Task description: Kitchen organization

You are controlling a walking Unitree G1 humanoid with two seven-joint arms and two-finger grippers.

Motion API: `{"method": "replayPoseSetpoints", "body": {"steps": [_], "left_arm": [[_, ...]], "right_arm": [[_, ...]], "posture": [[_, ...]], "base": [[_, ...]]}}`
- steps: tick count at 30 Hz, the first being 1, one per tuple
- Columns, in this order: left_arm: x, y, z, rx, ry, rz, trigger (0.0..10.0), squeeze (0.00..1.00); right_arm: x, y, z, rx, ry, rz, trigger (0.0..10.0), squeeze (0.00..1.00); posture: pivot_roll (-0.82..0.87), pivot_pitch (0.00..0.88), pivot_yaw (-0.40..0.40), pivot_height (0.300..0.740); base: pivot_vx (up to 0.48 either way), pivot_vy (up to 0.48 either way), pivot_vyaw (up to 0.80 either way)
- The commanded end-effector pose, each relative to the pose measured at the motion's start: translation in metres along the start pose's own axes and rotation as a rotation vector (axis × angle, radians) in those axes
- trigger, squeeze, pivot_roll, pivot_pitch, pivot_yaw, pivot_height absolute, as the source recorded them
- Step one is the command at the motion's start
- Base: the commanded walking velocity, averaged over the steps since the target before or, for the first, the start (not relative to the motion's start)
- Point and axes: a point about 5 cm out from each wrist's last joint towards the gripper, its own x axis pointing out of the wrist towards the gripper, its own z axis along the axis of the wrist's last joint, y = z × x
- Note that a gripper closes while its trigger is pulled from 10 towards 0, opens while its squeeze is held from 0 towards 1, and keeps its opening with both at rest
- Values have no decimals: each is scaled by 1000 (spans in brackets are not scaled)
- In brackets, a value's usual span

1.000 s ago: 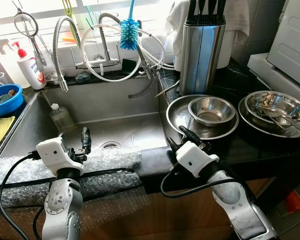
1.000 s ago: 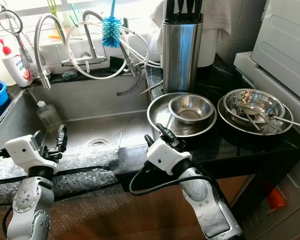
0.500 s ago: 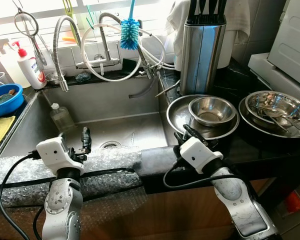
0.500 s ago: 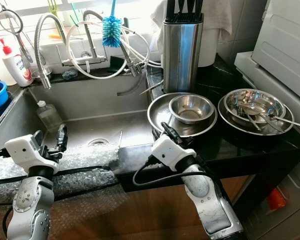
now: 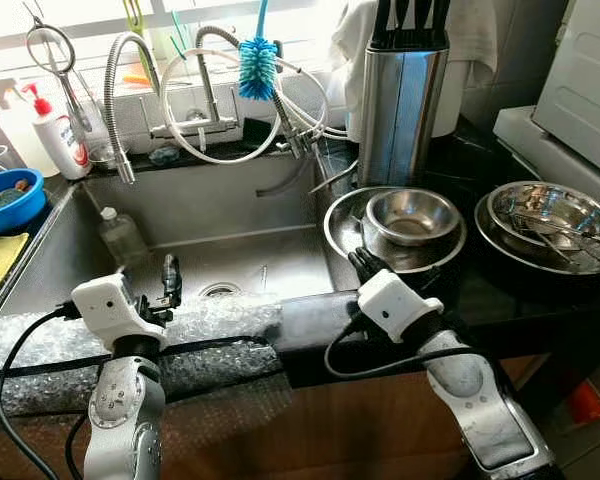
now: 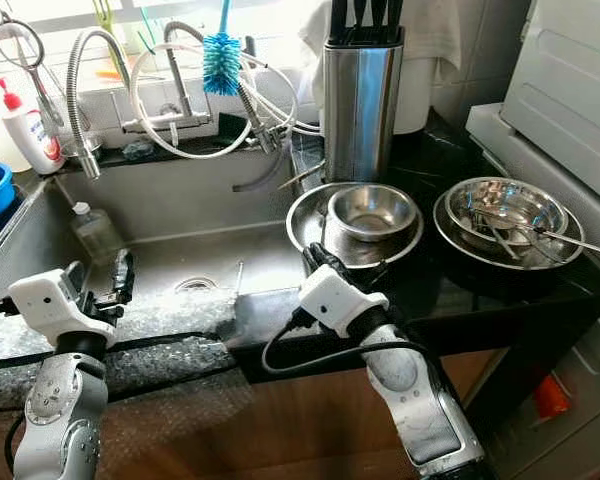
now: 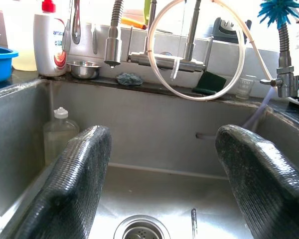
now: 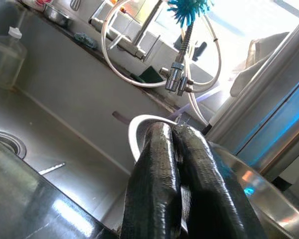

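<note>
The steel plate (image 5: pixel 345 215), holding a small bowl (image 5: pixel 412 215) on the desk beside the sink (image 5: pixel 230 205), is pinched at its near rim by your right gripper (image 5: pixel 360 262)'s closed fingers, so lift it level; left gripper (image 5: pixel 168 280) idles open.

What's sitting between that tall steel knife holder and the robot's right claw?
A wide steel plate with a smaller steel bowl in it lies between the knife block and the right gripper, which pinches the plate's near rim, as the left eye view shows.
</note>
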Motion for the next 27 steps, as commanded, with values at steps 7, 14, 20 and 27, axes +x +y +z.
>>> {"method": "replayPoseSetpoints", "body": {"steps": [7, 14, 20, 27], "left_arm": [[1, -1, -5, -10, 31, 7, 10000, 0], [1, -4, -6, -17, 35, -2, 10000, 0], [1, -5, -6, -19, 35, -6, 10000, 0], [1, -5, -6, -20, 34, -6, 10000, 0]], "right_arm": [[3, 3, 1, 13, 7, 18, 0, 0], [4, -10, -2, -18, 40, -78, 0, 0], [7, -26, 3, -31, 38, -204, 0, 0], [10, -31, 10, -23, 15, -274, 0, 0]], "posture": [[-90, 0, 99, 740], [-93, 0, 102, 740], [-87, 0, 99, 740], [-88, 0, 99, 740]], "base": [[0, 0, 0], [0, 0, 0], [0, 0, 0], [0, 0, 0]]}}
